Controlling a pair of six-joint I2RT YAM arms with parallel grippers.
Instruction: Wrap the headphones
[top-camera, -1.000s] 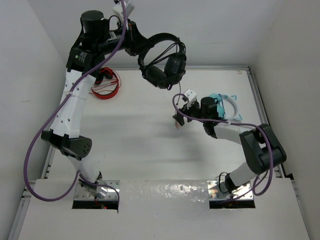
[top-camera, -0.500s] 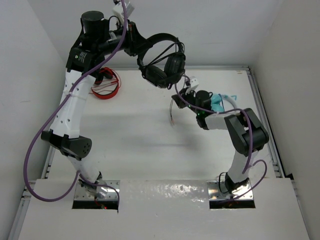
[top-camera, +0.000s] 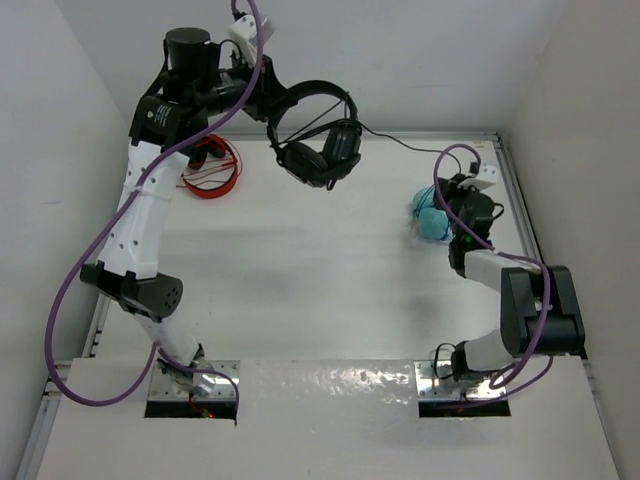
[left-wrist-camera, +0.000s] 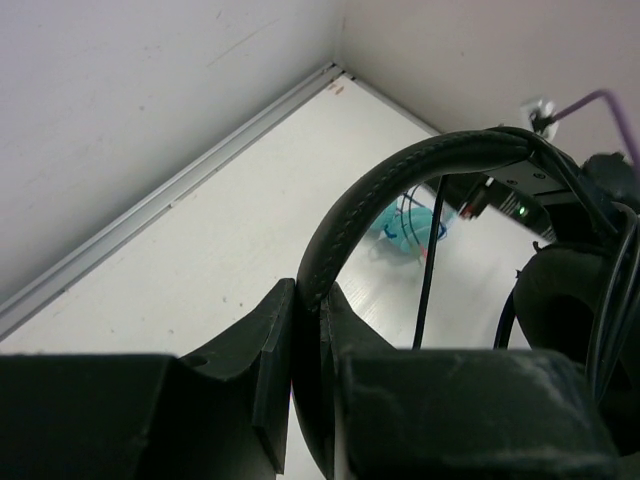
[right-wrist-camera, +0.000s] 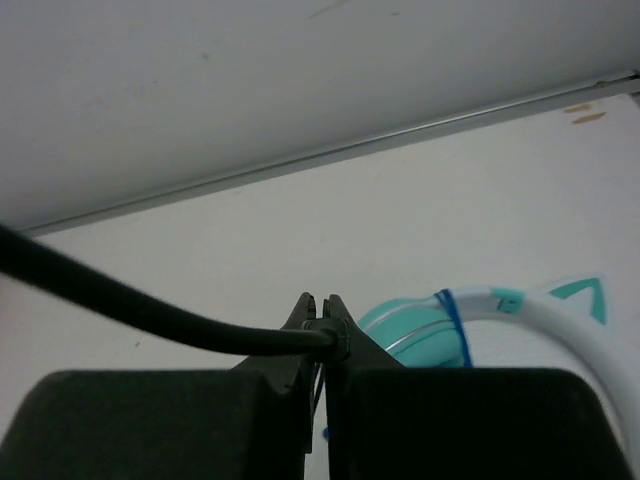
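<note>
- Headphones (top-camera: 340, 145): black throughout, with a stitched seam along the headband; cable (right-wrist-camera: 250, 340) also black.
- Red headphones (top-camera: 235, 172): red band.
- Cat-ear headphones (right-wrist-camera: 410, 320): pale teal cup, white band, teal ear.
- Surface (top-camera: 300, 280): white.
- Left arm (top-camera: 140, 215): white shells, black joints, purple wire (top-camera: 70, 290).

From above, the right arm (top-camera: 500, 268) hides most of the light blue headphones (top-camera: 428, 218); the cable (top-camera: 400, 141) seems lost there.

Robot lab, white walled-in table (top-camera: 300, 280)
</note>
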